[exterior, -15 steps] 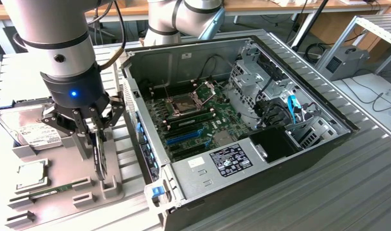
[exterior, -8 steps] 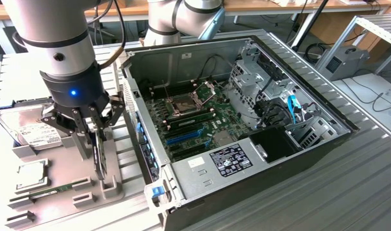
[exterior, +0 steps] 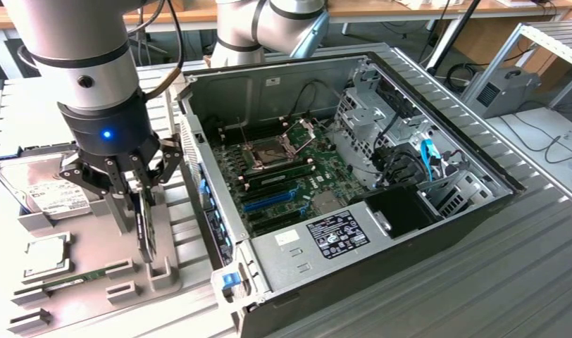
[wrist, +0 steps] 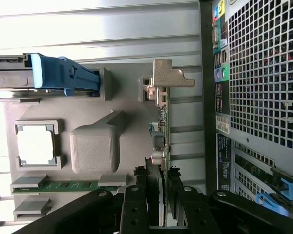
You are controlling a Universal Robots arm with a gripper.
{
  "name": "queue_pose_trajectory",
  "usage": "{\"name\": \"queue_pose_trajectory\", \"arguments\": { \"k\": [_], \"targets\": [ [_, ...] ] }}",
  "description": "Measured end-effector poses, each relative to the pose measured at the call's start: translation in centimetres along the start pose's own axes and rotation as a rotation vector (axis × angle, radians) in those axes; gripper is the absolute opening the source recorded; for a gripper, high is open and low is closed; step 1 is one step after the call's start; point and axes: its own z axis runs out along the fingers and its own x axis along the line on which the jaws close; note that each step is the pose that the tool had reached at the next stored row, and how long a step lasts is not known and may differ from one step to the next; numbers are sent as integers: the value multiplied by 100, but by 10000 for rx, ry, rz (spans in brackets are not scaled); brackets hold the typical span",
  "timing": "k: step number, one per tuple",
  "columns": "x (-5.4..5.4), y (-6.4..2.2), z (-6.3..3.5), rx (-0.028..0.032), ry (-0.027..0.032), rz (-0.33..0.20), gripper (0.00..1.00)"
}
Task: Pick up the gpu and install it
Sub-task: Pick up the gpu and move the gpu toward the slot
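OPERATOR: What's on the bench, biggest first?
SPOTTER: The open case lies on its side across the exterior view's right, open side up. Your arm stands over the grey tray at the exterior view's left, just beside the case's port panel.
OPERATOR: And the hand?
SPOTTER: Your gripper is straight above the gpu, pointing down, with fingers on each face. In the wrist view they look pressed onto the card, so you're grasping the gpu. To my eye it is already out of its tray slot.
OPERATOR: How does the card lie?
SPOTTER: On edge, thin side up. Its long axis runs alongside the port panel, from near the exterior camera away toward the drive end of the tray. The heatsink face looks toward the tray's middle, the green board toward the case. The metal bracket is the far end, pointing away from your fingers
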Motion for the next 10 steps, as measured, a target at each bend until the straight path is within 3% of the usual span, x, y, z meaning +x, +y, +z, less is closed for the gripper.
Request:
{"name": "queue_pose_trajectory", "arguments": {
  "k": [10],
  "targets": [
    [-1, -2, -42, 0, 0, 0, 29]
  ]
}}
